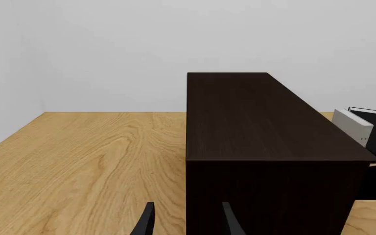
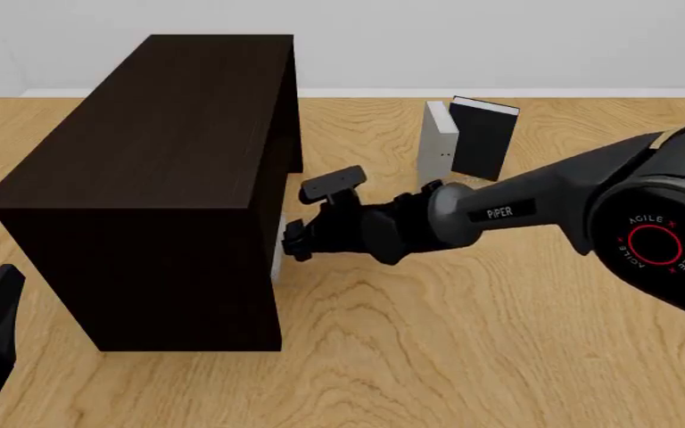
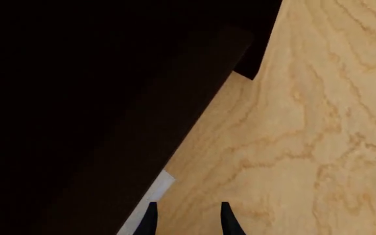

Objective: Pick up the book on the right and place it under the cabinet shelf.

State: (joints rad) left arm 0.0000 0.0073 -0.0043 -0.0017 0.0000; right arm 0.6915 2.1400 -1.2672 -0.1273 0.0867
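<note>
Item one: the cabinet shelf (image 2: 140, 178), dark brown, long flat top, solid side panels, standing on the wooden surface (image 2: 498, 339) toward my left.

Item two: the book (image 2: 277, 250), light grey. I see only a pale sliver of it at the cabinet's right side, low on the surface, the rest hidden in the dark under the top. In the right wrist view the same pale edge (image 3: 150, 199) pokes out beside the dark panel.

Item three: right pincer (image 2: 296, 239), reaching in from the right, at the cabinet's opening just beside the book. Its fingers (image 3: 226, 215) stand parted, nothing between them.

Item four: left pincer (image 1: 186, 220), low at the near left, fingers apart, empty, facing the cabinet's end panel.

Item five: a second grey book (image 2: 438, 143) and a black book (image 2: 485, 138), upright, side by side, at the far right.
</note>
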